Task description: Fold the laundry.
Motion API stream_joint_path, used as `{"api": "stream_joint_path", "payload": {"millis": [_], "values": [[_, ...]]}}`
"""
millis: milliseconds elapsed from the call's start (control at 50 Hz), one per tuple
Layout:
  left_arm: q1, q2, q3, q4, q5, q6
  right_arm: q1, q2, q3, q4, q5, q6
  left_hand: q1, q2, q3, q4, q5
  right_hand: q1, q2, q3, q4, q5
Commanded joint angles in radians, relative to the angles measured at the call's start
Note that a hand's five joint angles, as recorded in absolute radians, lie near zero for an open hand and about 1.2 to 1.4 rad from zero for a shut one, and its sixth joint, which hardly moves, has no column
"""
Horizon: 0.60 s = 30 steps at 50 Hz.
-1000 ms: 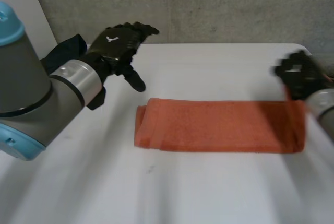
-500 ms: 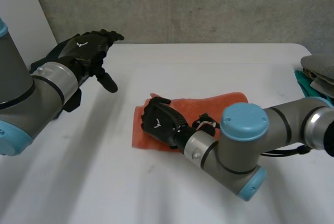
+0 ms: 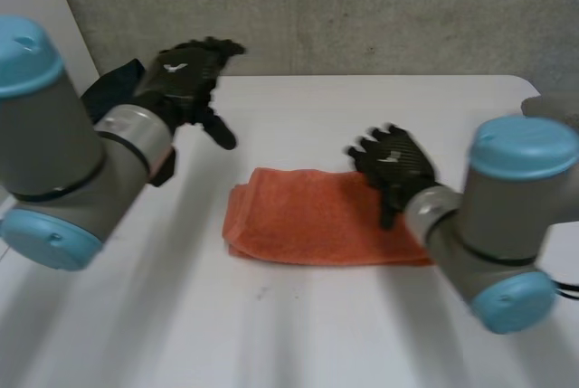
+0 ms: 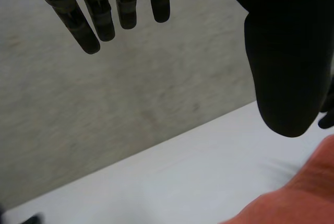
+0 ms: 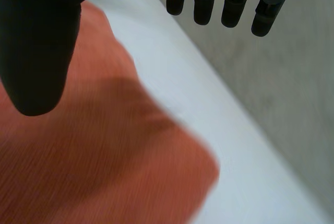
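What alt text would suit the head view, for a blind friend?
A folded orange towel lies on a white table. The right robot hand is open over its right end; the left robot hand is open, clear of the towel, at the table's far left corner.

An orange towel (image 3: 308,221) lies folded into a rough rectangle at the middle of the frame on the white table (image 3: 362,108). The right hand (image 3: 393,164), fingers spread and straight, sits over the towel's upper right part. At the upper left, the left hand (image 3: 185,76) hangs with straight fingers, well apart from the towel. A dark cloth (image 3: 113,85) lies behind its arm.
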Motion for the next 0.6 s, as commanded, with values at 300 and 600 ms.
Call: {"api": "stream_joint_path", "payload": {"millis": [300,600], "values": [[-0.193,-0.333,0.329,-0.214,-0.266,0.165,-0.239,0.008,0.262,-0.115,-0.004,0.147,-0.011,-0.029,-0.032,-0.026,-0.049,1.176,1.189,1.188,1.184,1.171],[0.011,-0.099,0.07,-0.151,-0.125,0.059,-0.141,-0.063,0.122,-0.093,0.021,0.084,-0.011,-0.029,-0.032,-0.026,-0.049,1.178,1.192,1.19,1.186,1.173]]}}
